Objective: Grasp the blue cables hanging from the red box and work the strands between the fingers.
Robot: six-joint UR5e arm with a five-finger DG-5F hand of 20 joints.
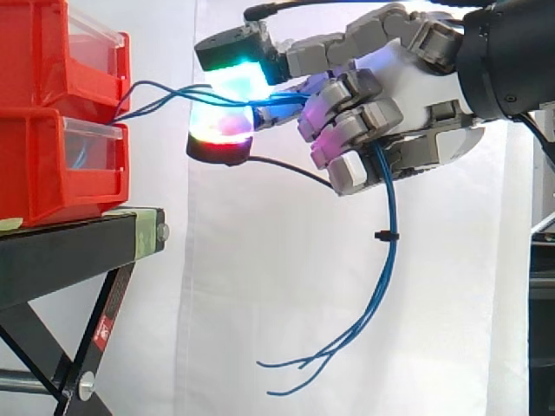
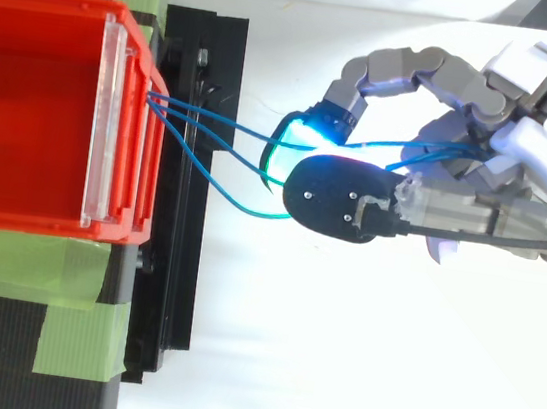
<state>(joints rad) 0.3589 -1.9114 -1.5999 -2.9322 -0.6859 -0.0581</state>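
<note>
Hand point(image 1: 408, 82) curled around the blue cables point(image 1: 388, 225), which span from the lower red bin to the glowing fingertips point(image 1: 224, 130), apparently pinched there; loose ends hang free below the palm

The hand point(image 1: 408, 82) has grey segmented fingers and a white palm; its thick fingertips point(image 1: 227, 121) glow cyan, green and red (black-backed, with small screws). The wrist point(image 1: 512, 61) is black.

The blue cables point(image 1: 389, 208) vanish among the hand's point(image 1: 408, 69) curled fingers, so their path there is hidden, perhaps crossing the palm. The red bins point(image 1: 43, 165) are cut off by the left edge in both views.
</note>
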